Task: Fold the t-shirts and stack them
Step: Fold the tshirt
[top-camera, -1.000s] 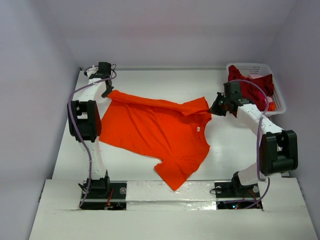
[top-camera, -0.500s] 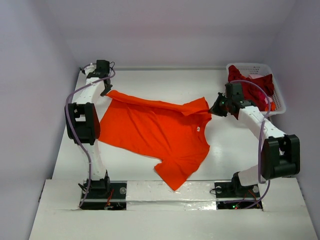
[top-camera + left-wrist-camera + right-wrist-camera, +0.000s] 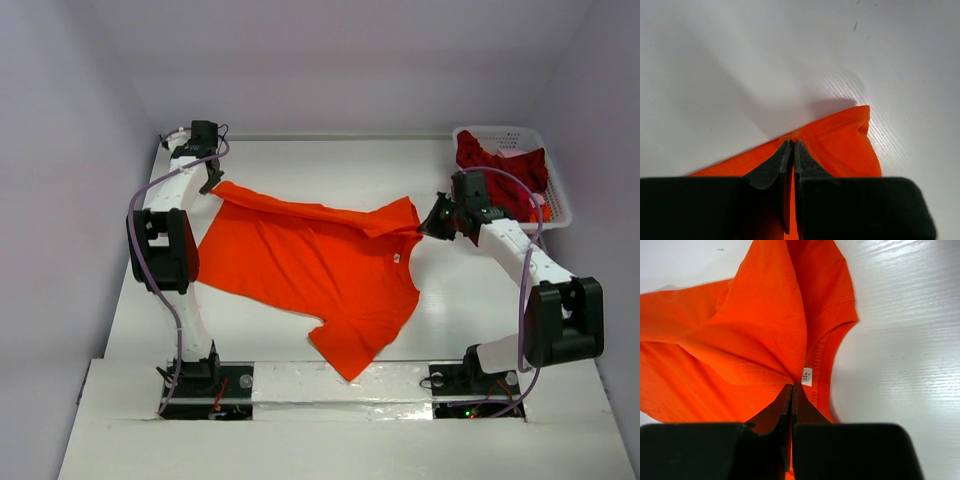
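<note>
With the left gripper (image 3: 792, 145) clenched on a corner and the right gripper (image 3: 792, 386) on the collar of the orange t-shirt (image 3: 310, 265) spread across the desk (image 3: 460, 300), both ought to move evenly, holding that edge taut.

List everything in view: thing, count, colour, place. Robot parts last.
orange t-shirt: one, bright orange, spread across the middle of the table, its far edge pinched at both ends
dark red t-shirts: number unclear, dark red, heaped in the basket
basket: one, white lattice, far right corner
table: one, white, under everything
left hand: one, black, shut on the orange t-shirt's far left corner
right hand: one, black, shut on the orange t-shirt beside its collar label
</note>
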Tool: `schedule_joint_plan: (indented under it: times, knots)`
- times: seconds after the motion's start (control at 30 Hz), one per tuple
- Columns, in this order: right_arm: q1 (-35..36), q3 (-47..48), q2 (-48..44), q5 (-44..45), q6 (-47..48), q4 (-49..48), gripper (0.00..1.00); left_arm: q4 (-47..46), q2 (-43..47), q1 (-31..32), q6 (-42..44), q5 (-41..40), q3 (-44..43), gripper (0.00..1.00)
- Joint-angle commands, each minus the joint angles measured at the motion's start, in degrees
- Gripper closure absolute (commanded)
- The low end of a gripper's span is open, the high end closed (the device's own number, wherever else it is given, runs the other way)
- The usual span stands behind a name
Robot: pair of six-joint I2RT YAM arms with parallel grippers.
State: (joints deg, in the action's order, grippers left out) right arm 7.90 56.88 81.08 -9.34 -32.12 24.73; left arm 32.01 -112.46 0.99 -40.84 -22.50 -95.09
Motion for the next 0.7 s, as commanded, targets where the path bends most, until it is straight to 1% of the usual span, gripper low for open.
schedule_joint_plan:
  times: [0.0, 0.27, 0.53, 0.67]
  knots:
    - [-0.34, -0.28, -2.5, -0.06, 0.83, -0.56, 1.0, 0.42, 4.71, -0.47, 0.06, -1.05, 1.48, 1.0]
    - [-0.34, -1.68, -3.21, -0.94, 0.74, -0.3, 1.0, -0.28, 5.59, -0.47, 0.06, -0.62, 5.0, 1.0]
    - [-0.34, -4.32, -1.89, -1.64, 1.0, -0.91, 1.0, 0.24, 3.04, -0.47, -0.12, -0.35, 4.74, 1.0]
    - [-0.34, -5.9, -0.49, -3.39, 0.74, -1.61, 1.0, 0.51, 1.81, -0.47, -0.12, -0.44, 4.56, 1.0]
